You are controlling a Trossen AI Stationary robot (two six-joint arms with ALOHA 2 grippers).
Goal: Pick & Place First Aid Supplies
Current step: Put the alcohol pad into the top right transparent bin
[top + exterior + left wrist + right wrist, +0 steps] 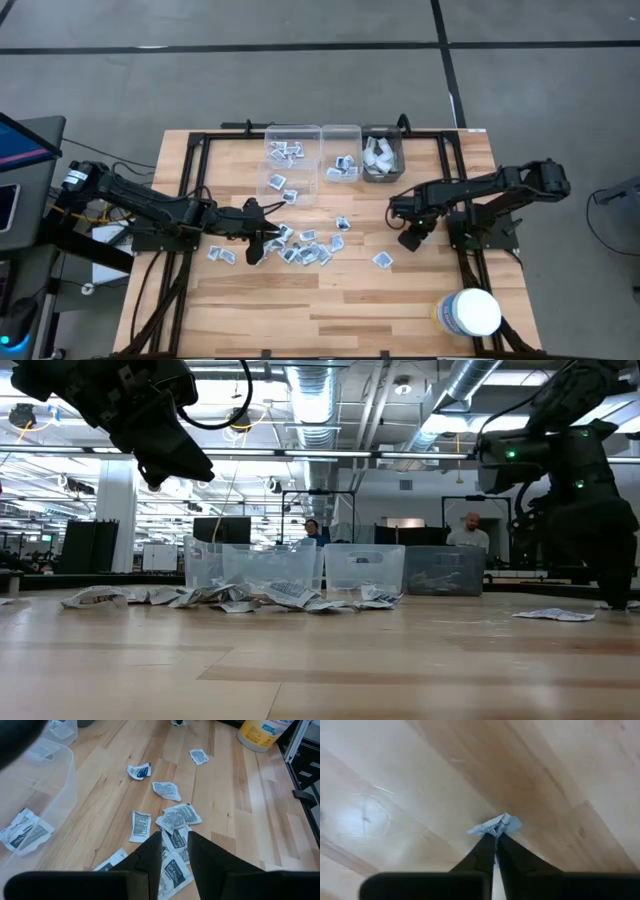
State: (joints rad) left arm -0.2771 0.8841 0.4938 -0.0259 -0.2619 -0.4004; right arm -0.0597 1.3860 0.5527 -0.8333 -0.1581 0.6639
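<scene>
**Right gripper pinching 1 packet at the table's right side**

Right now the right gripper (496, 836) is pressing its fingers together on a small crumpled packet (499, 824), with the packet's edge showing just past the fingertips in the right wrist view. In the high view that gripper (410, 238) is sitting low over bare wood, right of the main scatter of packets (298, 247) and near the 3 bins (331, 152) at the back of the table (330, 310).

The left gripper (262, 243) is hovering above the scatter with its fingers (150, 855) spread, several packets lying between and just ahead of them.

Judging the step as a lift, the right arm is best rising straight up so the thin packet is not dragging on the wood. The bite looks shallow, possibly only on a corner, so a slow, steady carry toward the bins seems wise. Staying clear of the left arm is also worth minding.
</scene>
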